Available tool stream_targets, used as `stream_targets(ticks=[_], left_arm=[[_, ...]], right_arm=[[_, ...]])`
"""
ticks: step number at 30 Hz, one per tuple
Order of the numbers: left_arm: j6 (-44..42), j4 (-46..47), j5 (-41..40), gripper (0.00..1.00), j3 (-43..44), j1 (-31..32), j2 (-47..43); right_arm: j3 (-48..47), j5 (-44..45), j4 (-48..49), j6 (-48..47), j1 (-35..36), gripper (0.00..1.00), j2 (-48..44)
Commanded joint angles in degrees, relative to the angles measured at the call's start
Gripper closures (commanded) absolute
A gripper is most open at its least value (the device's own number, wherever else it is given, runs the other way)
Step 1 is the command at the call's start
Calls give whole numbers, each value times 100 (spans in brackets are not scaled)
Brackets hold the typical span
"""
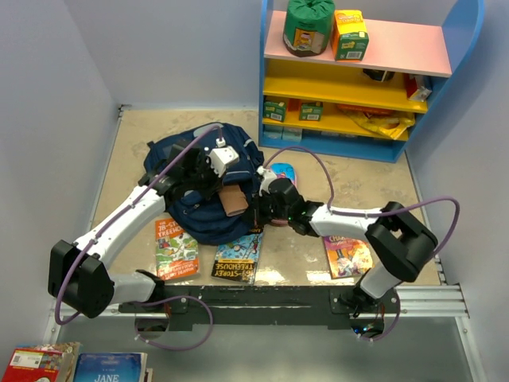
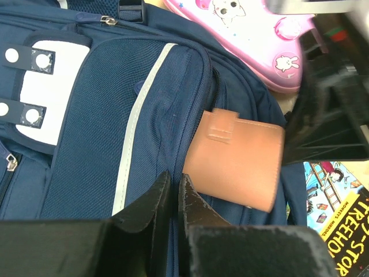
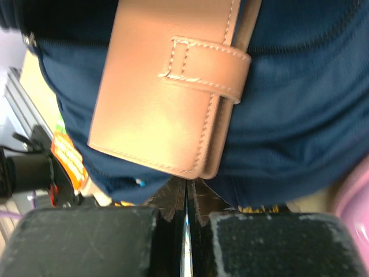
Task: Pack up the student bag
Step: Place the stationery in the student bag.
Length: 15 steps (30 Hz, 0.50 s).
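Only top view shows shelf beyond student bag.

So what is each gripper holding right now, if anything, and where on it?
Right gripper: nothing, shut empty by the wallet's edge. Left gripper: nearly closed against the bag beside the wallet; whether it pinches fabric cannot be told.

The student bag is matt navy woven cloth — coarse-grained. The wallet looks like smooth tan leather with 1 stitched strap. The pencil case is glossy pink plastic.
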State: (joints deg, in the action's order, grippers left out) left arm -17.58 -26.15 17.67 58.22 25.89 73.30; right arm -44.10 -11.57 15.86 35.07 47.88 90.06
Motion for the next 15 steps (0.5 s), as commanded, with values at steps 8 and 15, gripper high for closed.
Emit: stream_targets(ticks=[8, 15], left_arm=[[-35, 216, 421, 100, 58, 74, -184], [1, 242, 474, 100, 32, 74, -175]], right_arm=[[-433, 59, 1165, 413, -15, 100, 91], [-257, -494, 1771, 694, -191, 100, 134]])
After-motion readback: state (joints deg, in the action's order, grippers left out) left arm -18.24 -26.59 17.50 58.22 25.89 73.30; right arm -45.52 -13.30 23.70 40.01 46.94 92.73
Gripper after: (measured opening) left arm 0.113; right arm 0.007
